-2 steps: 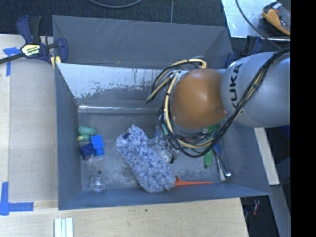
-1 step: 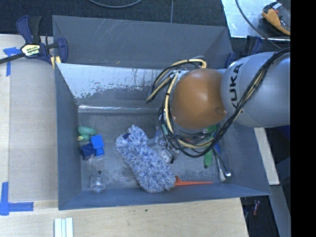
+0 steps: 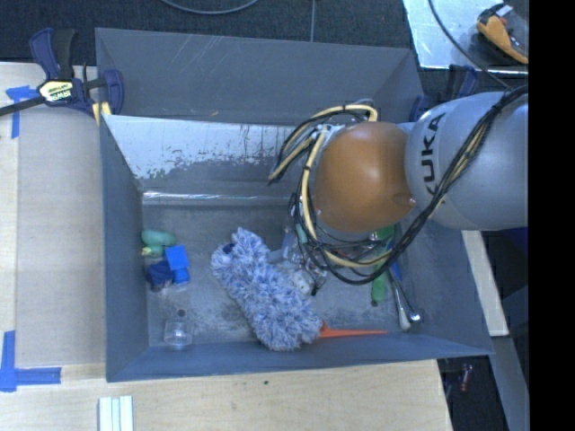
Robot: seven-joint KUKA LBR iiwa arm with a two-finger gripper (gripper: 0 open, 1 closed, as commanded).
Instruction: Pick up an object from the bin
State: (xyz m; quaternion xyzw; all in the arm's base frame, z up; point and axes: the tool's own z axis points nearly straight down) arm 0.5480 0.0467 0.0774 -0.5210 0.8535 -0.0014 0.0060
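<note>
My gripper (image 3: 304, 264) is low in the middle of the bin, mostly hidden under the arm's orange cover and cables. It is at the right edge of a fluffy blue-grey duster (image 3: 263, 299), which lies slantwise across the bin floor. The duster's thin orange handle (image 3: 355, 333) points right along the near wall. Just right of the gripper lie a green-handled tool (image 3: 381, 287) and a slim metal tool (image 3: 405, 305).
At the left of the bin floor lie a blue block (image 3: 177, 262), a small dark blue piece (image 3: 158, 277) and a pale green thing (image 3: 159, 238). A clear plastic piece (image 3: 177, 333) sits near the front left corner. The arm covers the bin's right side.
</note>
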